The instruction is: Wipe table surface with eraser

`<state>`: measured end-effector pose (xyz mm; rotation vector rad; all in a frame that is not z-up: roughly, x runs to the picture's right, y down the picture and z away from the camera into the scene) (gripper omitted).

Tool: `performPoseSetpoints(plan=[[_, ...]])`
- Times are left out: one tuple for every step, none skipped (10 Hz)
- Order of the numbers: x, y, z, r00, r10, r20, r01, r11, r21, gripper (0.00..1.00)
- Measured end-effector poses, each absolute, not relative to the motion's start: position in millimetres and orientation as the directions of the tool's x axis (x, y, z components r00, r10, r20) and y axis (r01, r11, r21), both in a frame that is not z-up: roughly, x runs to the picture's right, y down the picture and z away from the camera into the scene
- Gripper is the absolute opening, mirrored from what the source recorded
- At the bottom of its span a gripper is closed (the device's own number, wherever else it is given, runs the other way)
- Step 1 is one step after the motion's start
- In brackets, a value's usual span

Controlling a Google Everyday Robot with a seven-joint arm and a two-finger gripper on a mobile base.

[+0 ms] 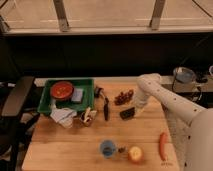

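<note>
Arm (167,99): white, built of smooth, rounded tubular shells.
Elbow (149,82): a bulbous white cap, seen at 12 o'clock of the wrist.
Body (200,142): a pale grey-white bulk.
Jaws: pale, closed, set low on the table (75,145), at 3 o'clock of its centre.

pincer (133,110) at eraser (126,114), grip blurred

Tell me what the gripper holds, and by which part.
The gripper holds the eraser, apparently by the end nearest the arm, on the table surface.
</note>
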<state>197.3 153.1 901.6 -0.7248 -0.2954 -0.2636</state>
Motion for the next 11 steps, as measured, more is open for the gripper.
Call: performPoseSetpoints(plan=[[208, 157, 898, 0.939, -0.114, 0.326, 0.303, 0.723, -0.621, 0.0], [222, 161, 893, 0.947, -0.095, 0.305, 0.275, 0.727, -0.629, 0.0], [240, 166, 888, 0.956, -0.067, 0.287, 0.242, 0.731, -0.638, 0.0], [255, 171, 883, 0.961, -0.051, 0.273, 0.222, 0.729, -0.647, 0.0], [252, 171, 883, 0.959, -0.052, 0.278, 0.227, 0.729, -0.646, 0.0], [249, 169, 884, 0.958, -0.054, 0.282, 0.231, 0.73, -0.644, 0.0], [249, 169, 884, 0.958, -0.052, 0.282, 0.229, 0.732, -0.642, 0.0], [249, 169, 884, 0.958, -0.053, 0.283, 0.23, 0.732, -0.641, 0.0], [244, 173, 882, 0.953, -0.066, 0.294, 0.248, 0.725, -0.642, 0.0], [235, 179, 876, 0.948, -0.081, 0.308, 0.27, 0.715, -0.645, 0.0], [226, 187, 870, 0.943, -0.095, 0.318, 0.289, 0.707, -0.646, 0.0]])
